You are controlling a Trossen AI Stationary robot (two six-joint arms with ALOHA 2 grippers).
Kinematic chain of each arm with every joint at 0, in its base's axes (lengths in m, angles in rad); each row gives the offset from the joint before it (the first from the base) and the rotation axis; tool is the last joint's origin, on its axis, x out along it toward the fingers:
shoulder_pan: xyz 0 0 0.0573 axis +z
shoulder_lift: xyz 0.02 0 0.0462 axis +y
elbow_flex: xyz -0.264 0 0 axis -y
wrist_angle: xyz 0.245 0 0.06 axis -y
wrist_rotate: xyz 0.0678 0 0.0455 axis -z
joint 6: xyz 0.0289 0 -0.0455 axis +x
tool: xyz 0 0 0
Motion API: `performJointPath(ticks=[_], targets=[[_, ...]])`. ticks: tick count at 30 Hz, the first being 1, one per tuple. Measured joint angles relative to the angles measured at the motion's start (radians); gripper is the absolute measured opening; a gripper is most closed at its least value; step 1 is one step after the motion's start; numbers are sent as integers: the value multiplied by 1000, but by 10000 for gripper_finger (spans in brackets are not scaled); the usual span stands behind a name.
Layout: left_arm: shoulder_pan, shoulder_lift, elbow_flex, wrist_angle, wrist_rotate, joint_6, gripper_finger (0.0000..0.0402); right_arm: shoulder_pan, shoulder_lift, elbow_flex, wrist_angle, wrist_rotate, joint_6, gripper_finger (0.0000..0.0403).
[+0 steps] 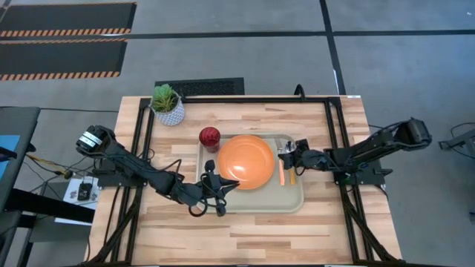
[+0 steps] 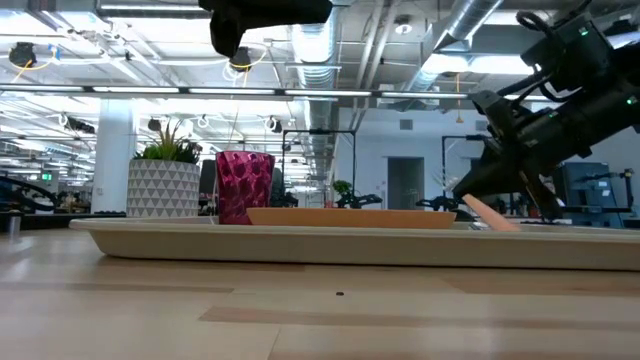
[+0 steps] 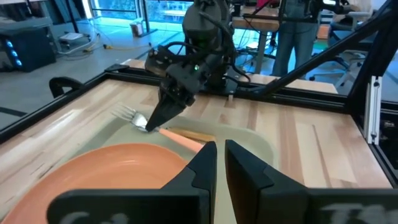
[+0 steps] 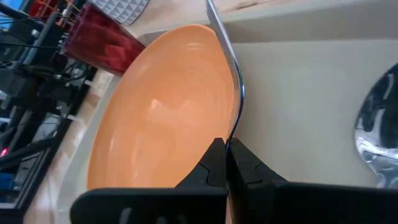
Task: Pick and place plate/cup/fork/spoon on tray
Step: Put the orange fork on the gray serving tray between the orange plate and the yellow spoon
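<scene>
Wood tabletop (image 1: 260,226), plate (image 1: 246,162) on tray (image 1: 291,202): right pincer (image 1: 285,152) pinches fork (image 3: 134,116) thinly, may twist out onto spoon (image 4: 379,140); left pincer (image 1: 217,184) nearly closed, empty.

Illumination is even and bright, supplied by ceiling strip lights (image 2: 200,90) visible in the low view. Shadows on the pale wooden slatted table (image 1: 252,230) are soft and faint. A mild sheen lies on the round orange plastic plate (image 4: 168,112) ahead of the right gripper (image 4: 227,155), whose dark fingers are blurred.
</scene>
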Motion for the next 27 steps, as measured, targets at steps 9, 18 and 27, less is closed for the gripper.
performJointPath(ticks=[9,18,27], targets=[[0,0,0,8,0,9,19,0,65,0,-17,3,-39,12],[0,0,0,8,0,9,19,0,90,-1,-18,23,-47,35],[0,0,0,8,-1,9,19,0,90,-1,-47,34,-61,62]])
